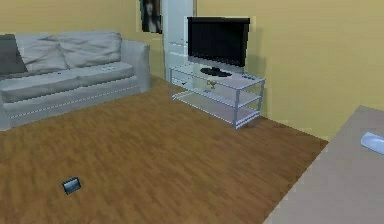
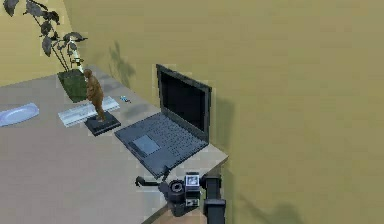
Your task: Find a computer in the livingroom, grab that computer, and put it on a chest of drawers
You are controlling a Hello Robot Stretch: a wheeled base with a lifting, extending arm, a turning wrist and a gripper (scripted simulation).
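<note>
On the desk [image 2: 50, 175]: computer [image 2: 160, 135] at its corner, lid up, base flat, likely left mid-use.
Gripper [image 2: 152, 183]: at desk's edge near computer, seemingly lined up to grab; whether it holds anything, cannot tell.
Statue [image 2: 96, 100]: farther along desk.

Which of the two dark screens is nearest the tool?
The laptop, open on the grey table close to the tool. The TV stands on a glass stand by the far wall.
</note>
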